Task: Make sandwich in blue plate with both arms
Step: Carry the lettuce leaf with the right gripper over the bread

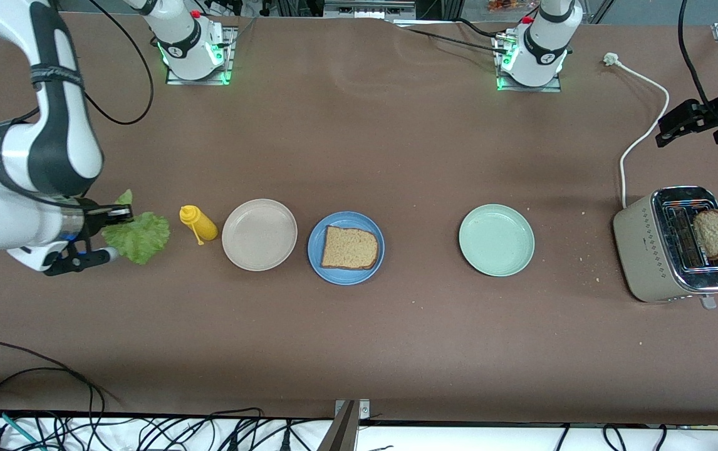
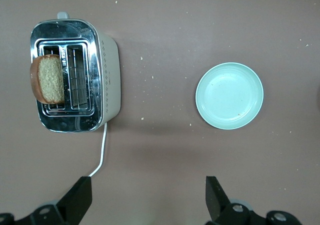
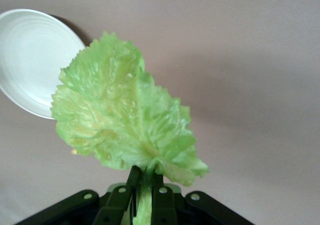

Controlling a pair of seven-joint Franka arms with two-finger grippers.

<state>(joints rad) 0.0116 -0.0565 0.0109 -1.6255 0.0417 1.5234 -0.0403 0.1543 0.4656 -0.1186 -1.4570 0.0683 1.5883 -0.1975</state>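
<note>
The right hand [image 1: 119, 216] was clamped on the stem of the lettuce leaf [image 1: 140, 237], held up at the right arm's end of the surface. The blue plate [image 1: 346, 247], carrying one bread slice [image 1: 349, 247], lay toward the left arm's end from it, past the mustard bottle [image 1: 198, 223] and beige plate [image 1: 259, 234]. The left hand [image 2: 148, 197] hung open by the toaster [image 1: 672, 245], waiting, so the right arm was judged the one to carry the leaf across.

A yellow mustard bottle [image 1: 198, 223] lies beside a beige plate [image 1: 259, 235]; a mint-green plate [image 1: 496, 240] and toaster [image 1: 666, 250] sit apart on the bench [image 1: 396, 156].
</note>
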